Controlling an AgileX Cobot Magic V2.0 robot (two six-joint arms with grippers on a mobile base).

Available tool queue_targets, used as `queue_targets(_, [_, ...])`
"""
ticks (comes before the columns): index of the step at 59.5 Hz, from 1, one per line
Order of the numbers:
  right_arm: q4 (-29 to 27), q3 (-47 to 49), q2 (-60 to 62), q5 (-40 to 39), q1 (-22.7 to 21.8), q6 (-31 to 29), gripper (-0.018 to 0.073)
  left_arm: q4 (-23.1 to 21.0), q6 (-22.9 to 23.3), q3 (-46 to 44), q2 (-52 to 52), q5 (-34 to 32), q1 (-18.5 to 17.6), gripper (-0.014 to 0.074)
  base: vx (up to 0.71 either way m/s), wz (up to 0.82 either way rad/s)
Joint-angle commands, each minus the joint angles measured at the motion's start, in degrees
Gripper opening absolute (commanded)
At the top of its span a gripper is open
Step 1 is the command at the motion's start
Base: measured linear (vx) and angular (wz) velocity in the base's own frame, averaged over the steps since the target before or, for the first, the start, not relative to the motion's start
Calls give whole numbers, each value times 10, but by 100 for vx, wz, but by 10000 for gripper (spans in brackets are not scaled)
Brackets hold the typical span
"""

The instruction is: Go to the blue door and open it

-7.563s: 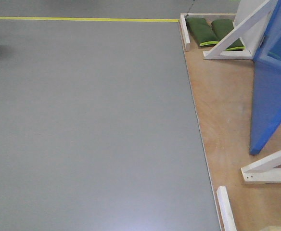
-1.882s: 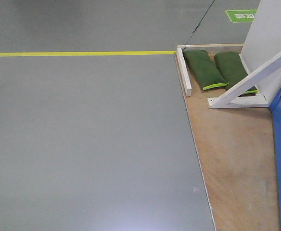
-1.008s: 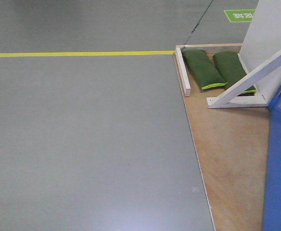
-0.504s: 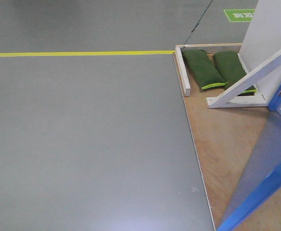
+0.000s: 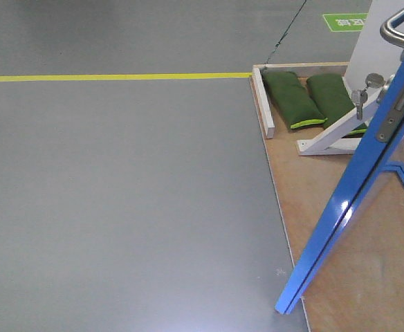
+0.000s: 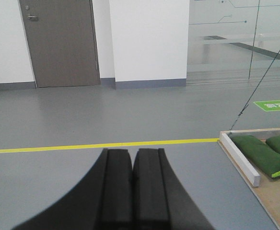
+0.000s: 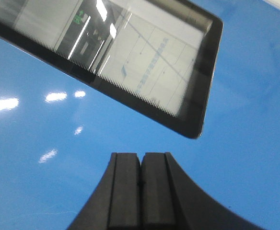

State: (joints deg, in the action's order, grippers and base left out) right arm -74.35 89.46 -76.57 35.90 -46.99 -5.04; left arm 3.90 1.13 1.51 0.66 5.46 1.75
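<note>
While the blue door [image 5: 342, 207] stands edge-on across the right of the front view, its lower corner sits at the border where the plywood platform [image 5: 326, 173] meets the grey floor [image 5: 119, 194]. Its top runs out of the picture at the upper right. A silver lever handle [image 5: 397, 26] shows at that upper end, with a round silver lock knob [image 5: 374, 80] just below it.

Left of the door the floor gives wide open room up to a yellow line [image 5: 119, 77]. In the platform's far corner, fenced by a white batten [image 5: 264, 97], two green sandbags [image 5: 293, 98] lie side by side. A white brace [image 5: 330, 138] crosses in front of the right one, between the bags and the door.

The left pincer [image 6: 132, 158] has its pads pressed together on nothing and looks over the floor toward a far grey door [image 6: 61, 43]. A thin dark cable [image 6: 255, 91] slants down to the platform corner. The right pincer [image 7: 141, 160] is likewise closed and empty, facing the door's glossy blue face just under a dark-framed window [image 7: 130, 62]. Whether it touches the panel cannot be told.
</note>
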Motion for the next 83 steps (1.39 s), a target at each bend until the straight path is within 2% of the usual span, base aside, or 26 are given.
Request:
queue_targets(1, [-23,16,2,-49,47,-9,-1,-1,4,-15,8,-48,0,73,0,0])
queue_targets(14, [-23,16,-34,-100,135,-9,-1,-1,4,-15,8,-48,0,73,0,0])
queue_targets(39, [-24,16,-70,-93,235,-9,-1,-1,4,-15,8,-48,0,73,0,0])
queue_targets(52, [-24,16,-70,-53,242,-9,-1,-1,4,-15,8,-48,0,73,0,0])
queue_targets(83, [-23,15,-72,-53,240,-9,-1,-1,4,-15,8,-48,0,73,0,0])
